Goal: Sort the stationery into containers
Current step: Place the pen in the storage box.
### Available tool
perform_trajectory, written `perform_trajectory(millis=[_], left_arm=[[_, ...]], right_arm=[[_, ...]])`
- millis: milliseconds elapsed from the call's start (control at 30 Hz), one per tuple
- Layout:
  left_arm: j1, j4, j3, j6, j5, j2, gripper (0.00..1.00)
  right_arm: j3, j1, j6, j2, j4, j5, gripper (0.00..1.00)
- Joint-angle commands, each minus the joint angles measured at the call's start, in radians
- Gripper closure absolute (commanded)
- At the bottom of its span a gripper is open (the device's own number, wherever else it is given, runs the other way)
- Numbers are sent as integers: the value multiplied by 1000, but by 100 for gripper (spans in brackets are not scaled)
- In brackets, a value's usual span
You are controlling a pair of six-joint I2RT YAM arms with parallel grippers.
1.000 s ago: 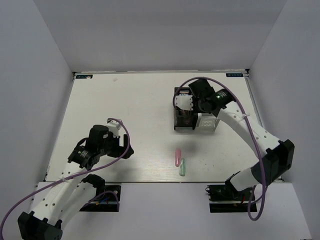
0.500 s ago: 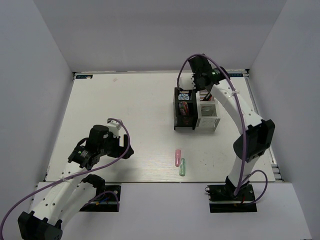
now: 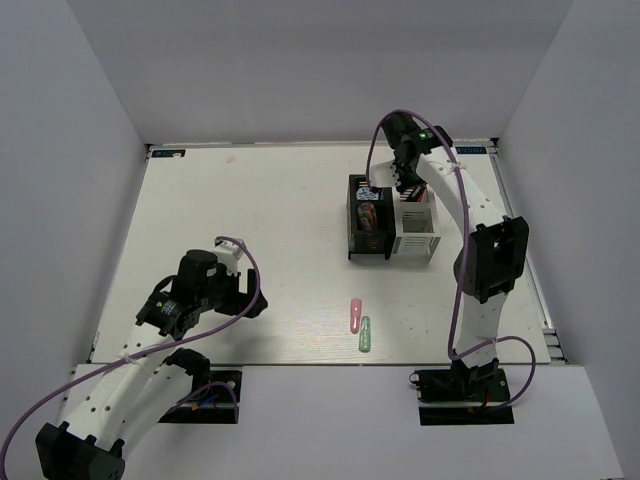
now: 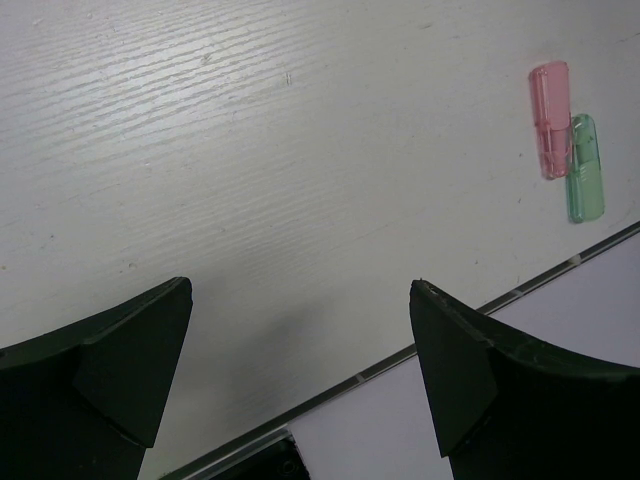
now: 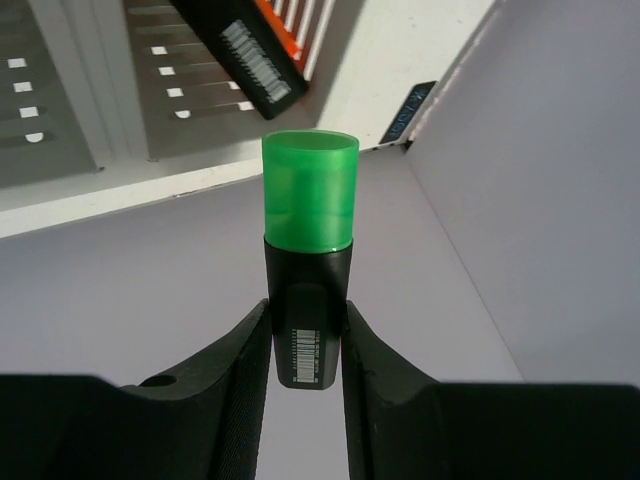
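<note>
White surface (image 3: pixel 250 220): the right arm reaches over the far end of the white mesh two-compartment organizer (image 3: pixel 415 242), beside the black slatted organizer (image 3: pixel 367 245). Its right fingers (image 5: pixel 245 360) clamp the black green-capped highlighter (image 5: pixel 309 200). The long axis runs in line with them, cap outward, mesh just beyond. A second ago this arm stood nearer; it has since swung back. The left fingers (image 4: pixel 120 370) are spread wide and unmoved, nearer the pink capsule piece (image 4: pixel 549 120) and green capsule piece (image 4: pixel 585 168).
</note>
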State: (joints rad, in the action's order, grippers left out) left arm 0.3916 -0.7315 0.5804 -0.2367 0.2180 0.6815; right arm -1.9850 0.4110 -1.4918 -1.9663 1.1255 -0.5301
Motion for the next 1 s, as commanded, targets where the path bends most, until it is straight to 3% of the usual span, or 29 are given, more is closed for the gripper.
perform_trajectory(millis=[0,667,900,933,967], left_arm=[[-5,18,-5,11,9,-2,0],[-5,21,-5,11,12,-2,0],[-4,21,-7,11,14,1,0],[-2,20,-5,13,15,1,0],[-5,23,-7,13,14,0,0]], right_arm=[[28,-11,-225,0,50,-36,100],[41,-5,-174,-80,3,5,100],[31,-6,-145,-89,-4,42,75],[32,-5,-142,-89,-10,41,61],[29,-6,-137,-88,-12,42,56]])
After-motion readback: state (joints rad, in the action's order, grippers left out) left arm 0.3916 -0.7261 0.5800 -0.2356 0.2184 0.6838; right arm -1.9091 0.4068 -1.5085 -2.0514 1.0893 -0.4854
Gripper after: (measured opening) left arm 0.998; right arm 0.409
